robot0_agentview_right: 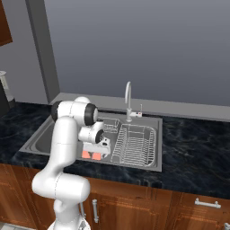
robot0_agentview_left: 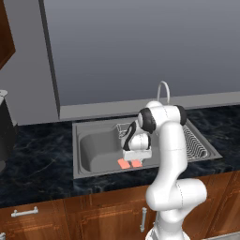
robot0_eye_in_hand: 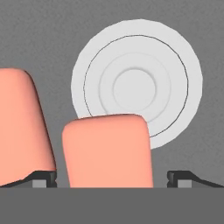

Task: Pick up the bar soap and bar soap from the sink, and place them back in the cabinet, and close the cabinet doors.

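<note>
While the gripper (robot0_eye_in_hand: 111,178) hangs low inside the sink (robot0_agentview_left: 93,166), its fingers (robot0_eye_in_hand: 43,177) are spread wide, one tip at each side of the nearer soap (robot0_eye_in_hand: 108,151), which lies flat on the basin floor between them with room to spare only on the right. In the hand view this bar overlaps the drain's (robot0_eye_in_hand: 136,87) rim at about 7 o'clock of the drain, and the second soap (robot0_eye_in_hand: 22,122) lies at 9 o'clock of the first, just beside it with a thin gap. From the base views both pink bars sit under the hand near the basin's front wall, with the rack (robot0_agentview_right: 134,144) at 3 o'clock and the faucet (robot0_agentview_right: 128,101) at 12. I judge the step in hand to be the first grasp, so most of the task lies ahead. The main risk is the left tip: it stands at the edge of the second bar, and a descent could land on that bar or wedge into the gap, shoving both aside. A shallow close may also pinch only the rounded top edge, and a flat, slick bar could squirt out. The cabinet corner (robot0_agentview_left: 5,42) shows at 10 o'clock in the left base view.
</note>
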